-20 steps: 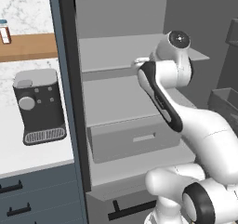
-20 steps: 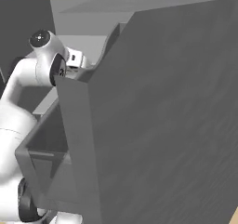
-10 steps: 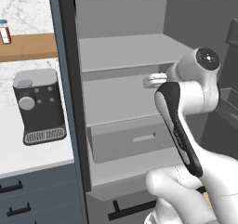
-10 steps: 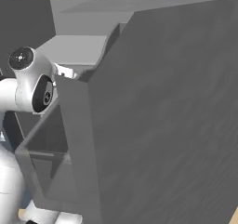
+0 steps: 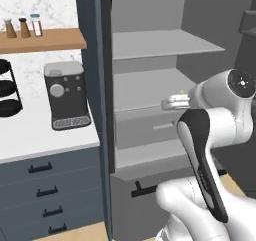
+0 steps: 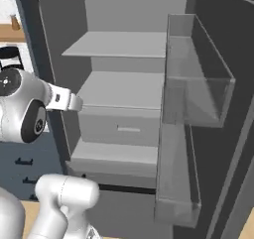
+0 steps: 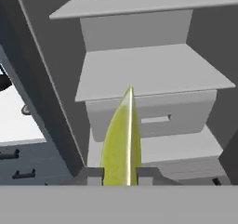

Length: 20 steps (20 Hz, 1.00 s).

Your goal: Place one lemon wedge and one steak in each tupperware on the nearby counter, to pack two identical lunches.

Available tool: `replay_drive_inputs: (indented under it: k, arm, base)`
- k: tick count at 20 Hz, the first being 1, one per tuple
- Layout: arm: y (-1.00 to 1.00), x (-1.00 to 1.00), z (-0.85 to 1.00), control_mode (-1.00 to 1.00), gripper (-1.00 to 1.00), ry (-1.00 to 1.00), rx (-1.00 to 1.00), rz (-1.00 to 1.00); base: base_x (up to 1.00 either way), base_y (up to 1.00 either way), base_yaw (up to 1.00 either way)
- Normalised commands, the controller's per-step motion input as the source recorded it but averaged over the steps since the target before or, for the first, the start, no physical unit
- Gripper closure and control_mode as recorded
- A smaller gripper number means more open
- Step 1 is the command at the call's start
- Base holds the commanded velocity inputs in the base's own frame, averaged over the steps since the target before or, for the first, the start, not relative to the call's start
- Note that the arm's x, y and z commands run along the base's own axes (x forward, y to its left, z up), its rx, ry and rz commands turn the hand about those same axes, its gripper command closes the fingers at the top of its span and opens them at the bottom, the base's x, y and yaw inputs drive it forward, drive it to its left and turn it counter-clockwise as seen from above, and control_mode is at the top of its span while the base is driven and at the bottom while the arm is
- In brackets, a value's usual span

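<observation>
In the hand view a yellow-green lemon wedge stands upright, its point up, and my gripper is shut on its lower part. The gripper hangs in front of the open fridge's middle shelf in the left base view, and sits at the left of the right base view. The white marble counter lies to the left of the fridge. The steak and the tupperware are out of view.
The fridge stands open with bare grey shelves and a drawer. Its door with clear bins hangs open on the right. On the counter stand a coffee machine and a black tiered stand, under a wooden shelf with small bottles.
Both base views have shifted, so the base has moved; the fridge's inside now shows in the right base view. The arm has drawn back from the shelves, still gripping the wedge.
</observation>
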Motion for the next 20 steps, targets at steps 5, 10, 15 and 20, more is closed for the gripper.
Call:
replay_drive_inputs:
  k: [5,10,15,20]
  arm:
    - [0.00,0.00,0.00,1.00,1.00,0.00,0.00,0.00]
    - [0.00,0.00,0.00,1.00,1.00,0.00,0.00,0.00]
    - [0.00,0.00,0.00,1.00,1.00,0.00,0.00,0.00]
    - [0.00,0.00,0.00,1.00,1.00,0.00,0.00,0.00]
  base:
    - [-0.43,1.00,0.18]
    - [0.01,1.00,0.14]
    - [0.27,1.00,0.09]
    - [0.58,1.00,0.01]
